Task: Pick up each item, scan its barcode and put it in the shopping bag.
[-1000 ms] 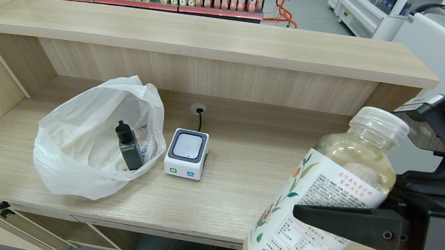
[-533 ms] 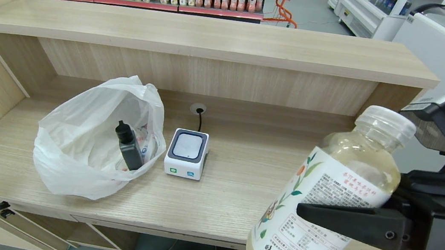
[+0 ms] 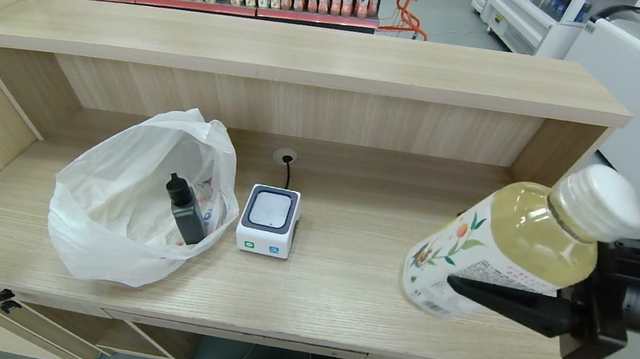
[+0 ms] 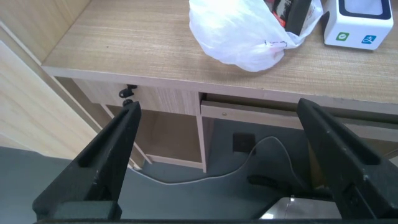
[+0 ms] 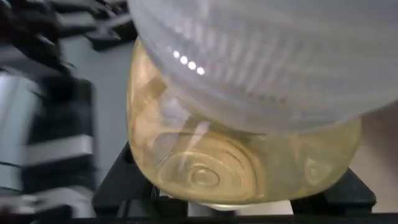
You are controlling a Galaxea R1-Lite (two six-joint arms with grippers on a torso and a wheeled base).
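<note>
The right hand [image 3: 492,258] grips the tilted bottle [image 3: 535,235].

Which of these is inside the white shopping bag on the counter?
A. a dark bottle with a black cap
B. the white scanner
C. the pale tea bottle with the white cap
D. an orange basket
A: the dark bottle stands in the open mouth of the shopping bag, the scanner sits beside the bag, and the tea bottle is far off to the right, outside it.
</note>
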